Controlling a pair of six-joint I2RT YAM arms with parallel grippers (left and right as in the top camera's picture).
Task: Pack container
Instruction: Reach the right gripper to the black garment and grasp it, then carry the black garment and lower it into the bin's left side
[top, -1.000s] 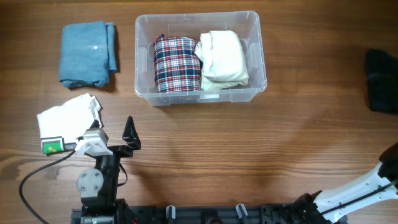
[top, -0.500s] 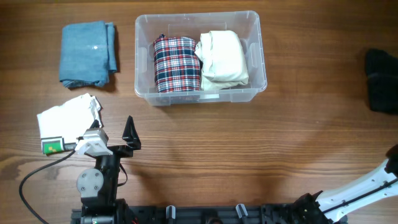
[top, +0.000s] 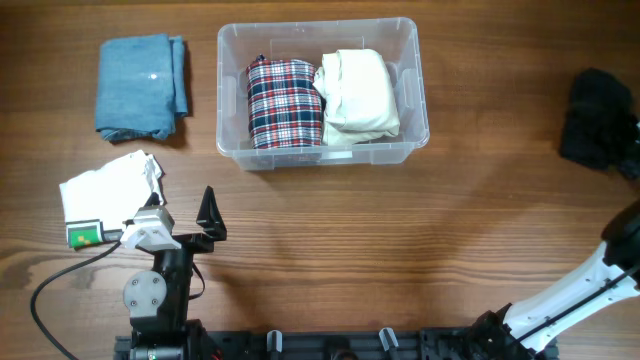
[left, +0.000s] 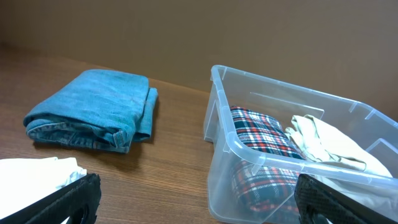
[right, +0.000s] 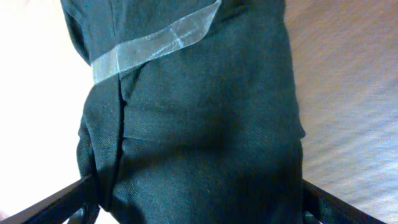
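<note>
The clear plastic container (top: 232, 92) stands at the back middle of the table. It holds a folded plaid cloth (top: 284, 102) and a cream cloth (top: 358, 92) side by side. It also shows in the left wrist view (left: 219, 130). My right gripper (right: 199, 208) is closing on a dark folded cloth (top: 597, 130) at the far right; the cloth (right: 199, 124) fills the space between its fingers. My left gripper (top: 206, 214) is open and empty at the front left, well short of the container.
A folded blue denim cloth (top: 140, 87) lies at the back left, also in the left wrist view (left: 93, 109). A white cloth (top: 108, 188) with a green tag lies beside the left arm. Bare wood lies between the container and the dark cloth.
The dark cloth has shifted left, away from the table's right edge, and the right arm has moved with it. The left arm has not moved.
</note>
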